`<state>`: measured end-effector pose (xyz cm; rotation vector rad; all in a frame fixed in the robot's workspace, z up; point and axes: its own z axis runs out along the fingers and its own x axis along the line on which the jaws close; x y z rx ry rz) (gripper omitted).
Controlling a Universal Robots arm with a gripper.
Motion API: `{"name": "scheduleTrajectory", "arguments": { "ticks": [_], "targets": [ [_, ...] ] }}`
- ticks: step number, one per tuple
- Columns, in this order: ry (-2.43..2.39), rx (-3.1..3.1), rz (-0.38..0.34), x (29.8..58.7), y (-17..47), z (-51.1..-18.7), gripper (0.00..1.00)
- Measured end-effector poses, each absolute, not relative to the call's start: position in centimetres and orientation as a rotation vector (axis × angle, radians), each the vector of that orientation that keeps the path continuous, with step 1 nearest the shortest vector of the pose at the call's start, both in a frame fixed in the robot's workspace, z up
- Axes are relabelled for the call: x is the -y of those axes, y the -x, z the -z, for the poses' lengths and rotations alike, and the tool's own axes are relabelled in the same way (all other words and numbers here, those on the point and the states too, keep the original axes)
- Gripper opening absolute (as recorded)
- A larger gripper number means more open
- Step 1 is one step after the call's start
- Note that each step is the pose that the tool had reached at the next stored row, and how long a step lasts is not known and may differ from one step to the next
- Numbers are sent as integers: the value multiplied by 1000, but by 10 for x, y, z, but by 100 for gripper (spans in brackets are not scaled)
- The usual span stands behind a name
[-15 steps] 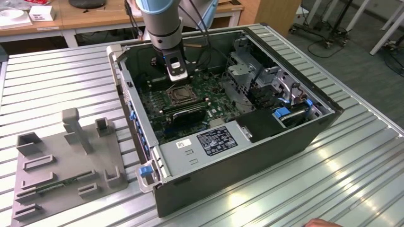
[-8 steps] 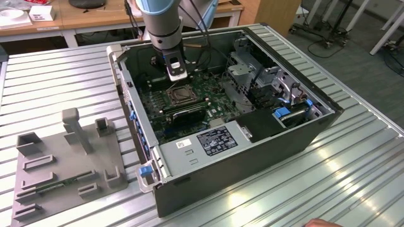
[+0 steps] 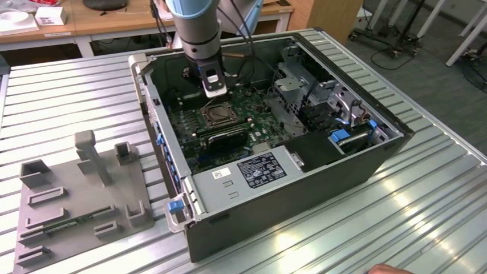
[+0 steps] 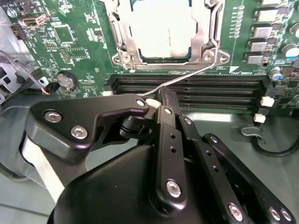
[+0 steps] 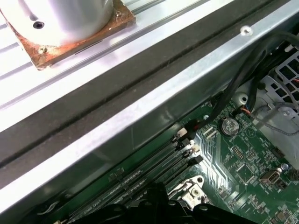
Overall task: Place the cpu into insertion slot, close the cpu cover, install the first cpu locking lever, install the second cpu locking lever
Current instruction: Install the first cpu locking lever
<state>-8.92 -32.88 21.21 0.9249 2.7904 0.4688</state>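
Inside the open computer case, my gripper [image 3: 215,96] hangs just above the insertion slot [image 3: 216,114] on the green motherboard. In the second wrist view the cpu [image 4: 161,28] lies flat in the slot, its silvery top showing through the cut-out of the cpu cover [image 4: 122,32], which is folded down over it. A thin wire locking lever [image 4: 191,74] runs slanting from the cover's corner to my gripper [image 4: 161,100]. The black fingertips [image 4: 166,95] are drawn together and touch the lever's free end. The lever is not hooked down.
Long black memory slots [image 4: 210,91] run between the socket and my fingers. A coin battery [image 4: 67,80] sits off to one side. The grey drive cage [image 3: 293,85] and power supply [image 3: 255,168] crowd the case. A grey fixture [image 3: 84,188] stands on the table; a hand [image 3: 392,269] is at the front edge.
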Motion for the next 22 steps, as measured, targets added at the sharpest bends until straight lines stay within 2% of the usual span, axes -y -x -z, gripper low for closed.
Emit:
{"name": "scheduleTrajectory", "arguments": {
  "ticks": [4,22],
  "targets": [
    [-928,-2791,-487,329,87,-212,11],
    [-928,-2791,-488,331,83,-206,11]
  ]
}}
